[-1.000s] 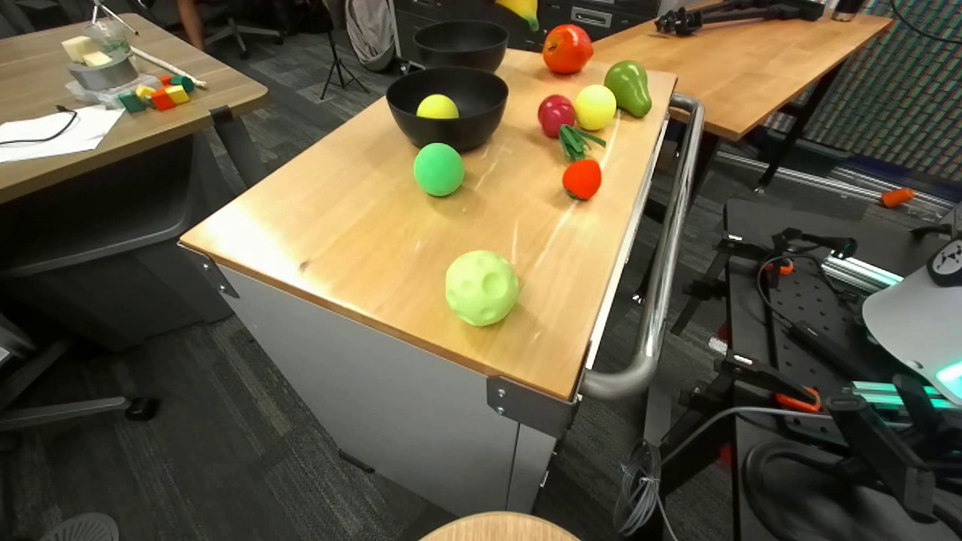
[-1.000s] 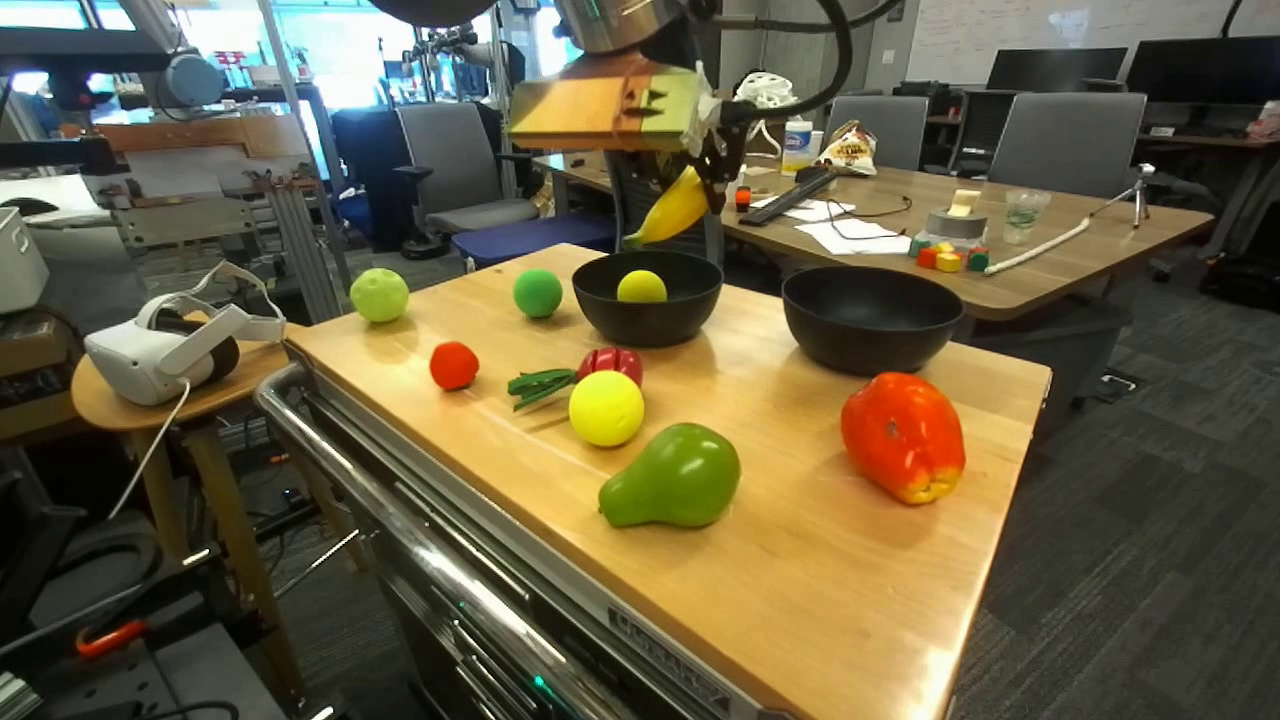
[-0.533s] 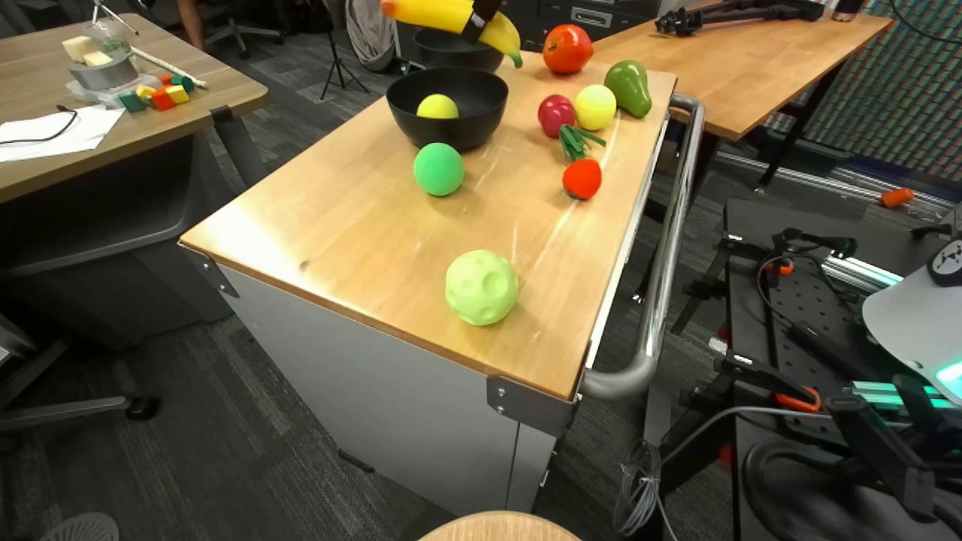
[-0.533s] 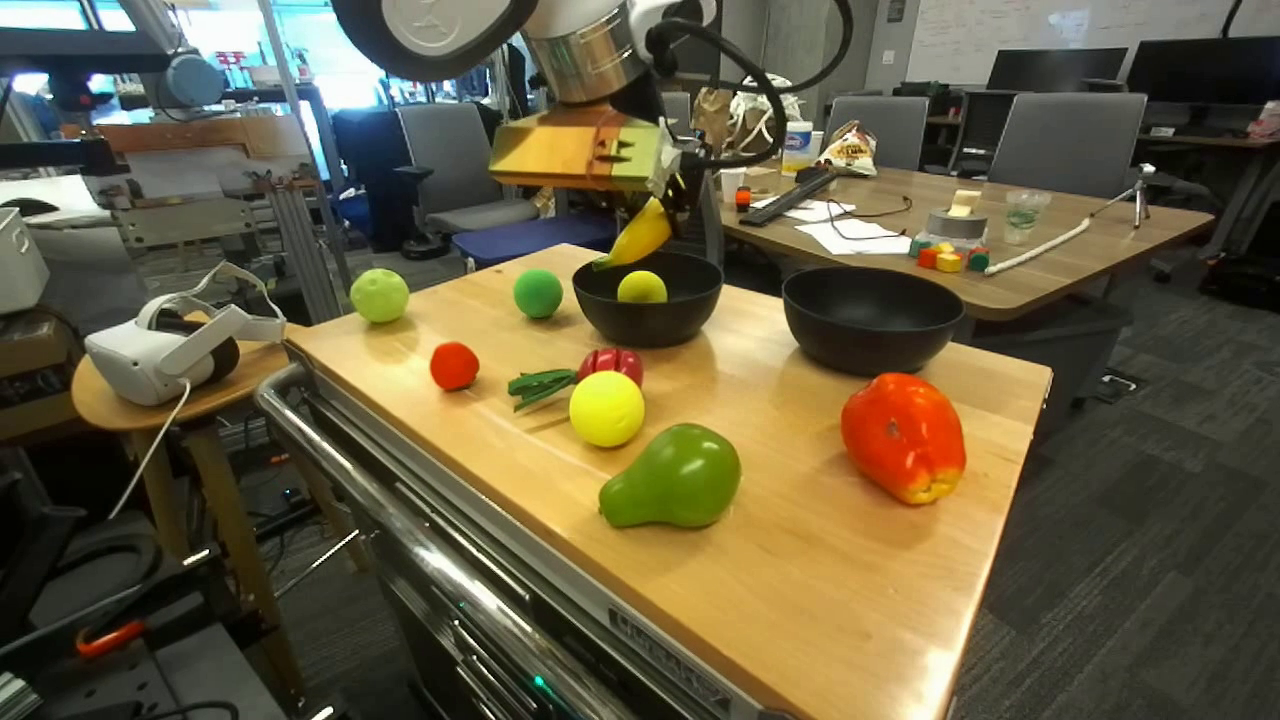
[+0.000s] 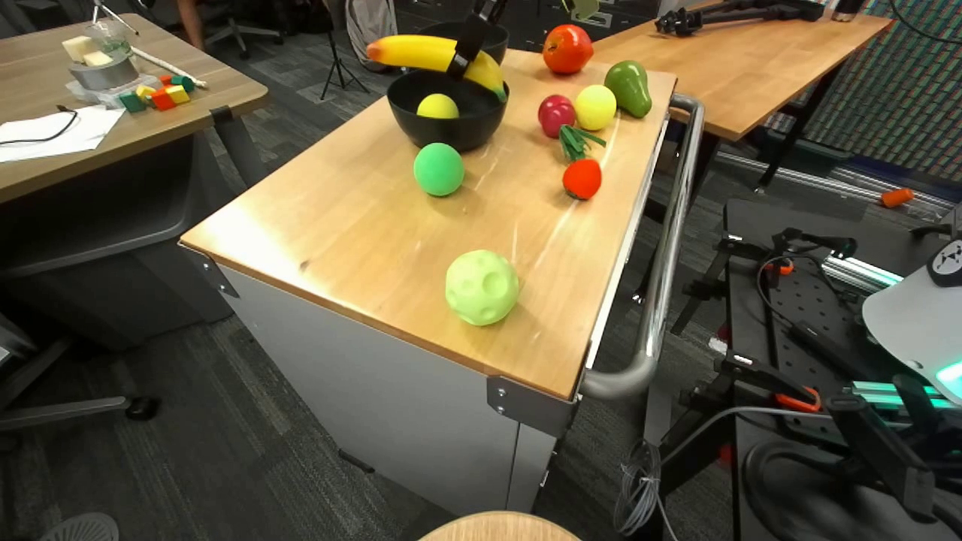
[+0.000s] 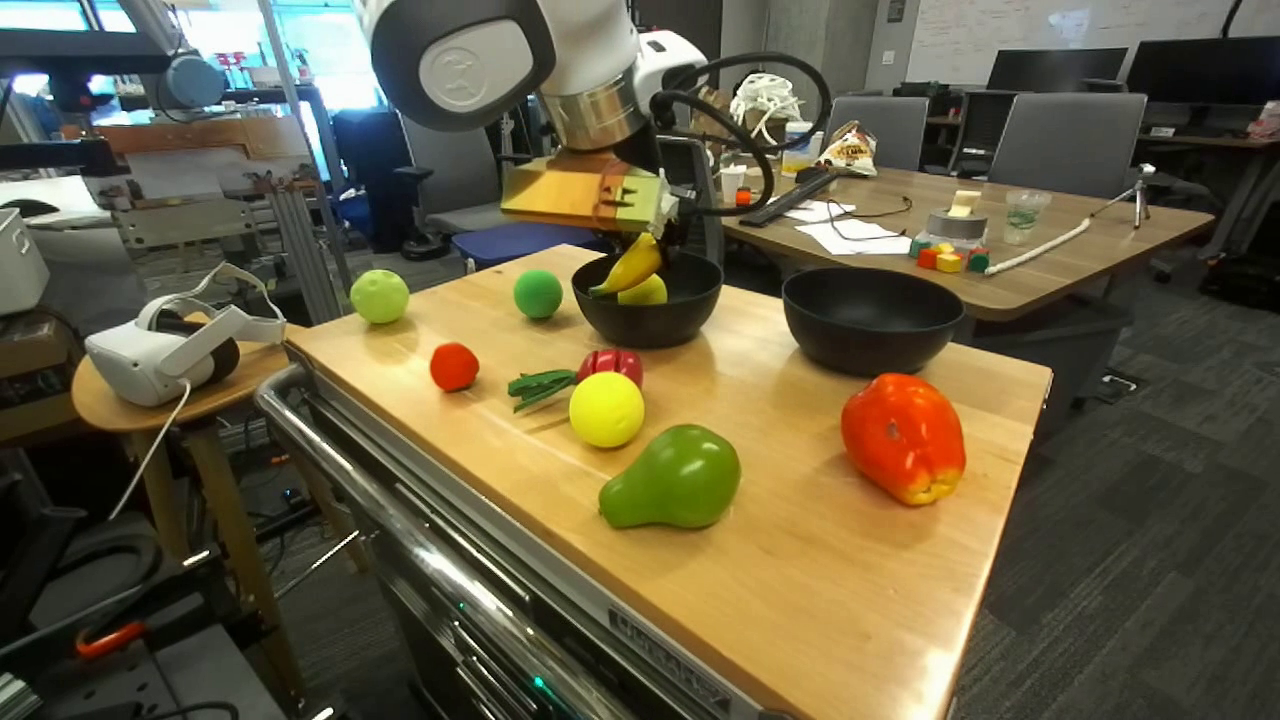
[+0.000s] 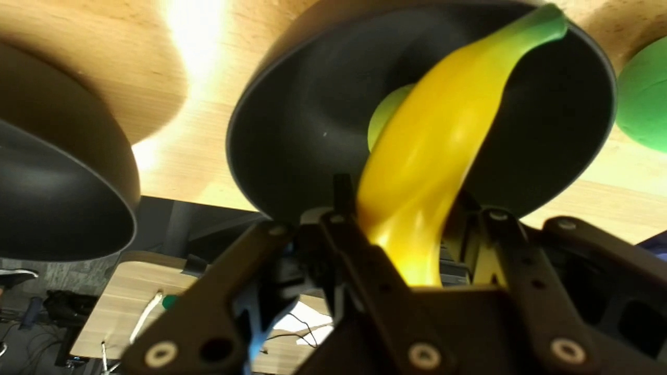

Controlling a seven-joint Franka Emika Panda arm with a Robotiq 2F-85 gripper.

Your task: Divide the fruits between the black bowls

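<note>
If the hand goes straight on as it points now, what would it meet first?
Probably the bowl below: in both exterior views, the tip of the banana in the hand appears close to its rim. Depth is unclear; the yellow ball inside may come first.

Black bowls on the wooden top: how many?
2. One bowl, with a yellow ball inside, is below the banana; the other bowl stands apart from it, behind the large orange-red fruit in an exterior view.
</note>
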